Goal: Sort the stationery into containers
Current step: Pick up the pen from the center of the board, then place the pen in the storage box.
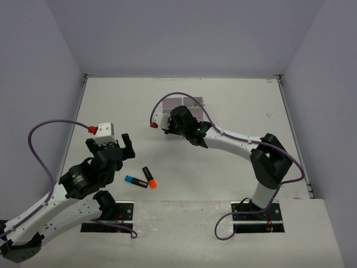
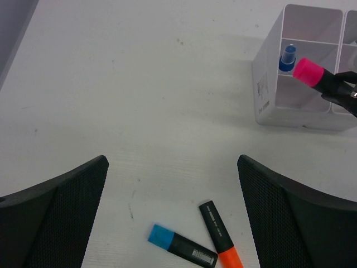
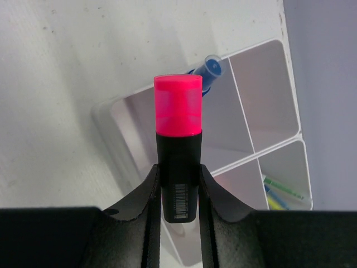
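Pink highlighter [image 3: 178, 111] grasped in the right tool [image 3: 178, 173] above the white organiser tray [image 3: 111, 120].

The right tool's jaws are clenched on the black barrel, with the pink cap sticking out past the fingertips over the corner compartment. A blue-capped glue pen [image 3: 209, 70] leans in that compartment, at 1 o'clock from the cap. Thin pens [image 3: 281, 190], green and yellow, lie in another compartment at 4 o'clock. In the top view the tray sits at 12 o'clock on the desk [image 2: 139, 84]. The left tool [image 2: 173, 162] is released, its jaws wide apart and gripping nothing. It hangs over the desk at 8 o'clock. Just beside it, toward 5 o'clock, a blue-ended highlighter [image 2: 181, 245] and an orange-ended highlighter [image 2: 220, 234] lie flat on the desk, close together and well apart from the tray.
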`<action>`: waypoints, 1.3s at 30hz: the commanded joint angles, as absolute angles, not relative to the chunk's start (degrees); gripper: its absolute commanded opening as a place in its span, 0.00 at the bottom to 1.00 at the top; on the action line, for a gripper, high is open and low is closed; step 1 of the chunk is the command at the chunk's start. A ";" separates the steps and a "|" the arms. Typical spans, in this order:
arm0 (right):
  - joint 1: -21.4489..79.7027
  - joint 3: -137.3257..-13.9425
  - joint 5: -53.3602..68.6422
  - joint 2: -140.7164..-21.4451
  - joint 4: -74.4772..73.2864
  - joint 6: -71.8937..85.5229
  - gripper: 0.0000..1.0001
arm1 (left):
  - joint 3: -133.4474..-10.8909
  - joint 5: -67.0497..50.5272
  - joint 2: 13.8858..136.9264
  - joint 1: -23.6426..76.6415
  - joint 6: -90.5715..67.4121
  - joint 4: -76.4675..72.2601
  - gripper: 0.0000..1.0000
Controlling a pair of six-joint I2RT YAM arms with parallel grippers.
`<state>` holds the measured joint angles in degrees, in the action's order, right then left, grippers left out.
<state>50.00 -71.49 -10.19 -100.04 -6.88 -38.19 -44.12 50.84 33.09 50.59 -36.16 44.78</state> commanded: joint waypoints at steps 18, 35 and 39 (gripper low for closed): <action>47.99 -73.91 -4.29 -106.44 4.10 -42.17 0.13 | -43.35 49.60 32.92 50.33 -33.26 41.08 1.00; 47.46 -71.99 -5.71 -107.13 2.53 -40.87 0.38 | -42.63 46.93 31.82 50.36 -30.50 39.02 1.00; 47.46 -72.10 -5.40 -106.48 1.46 -40.40 0.41 | -42.57 46.70 31.64 50.27 -30.23 38.67 1.00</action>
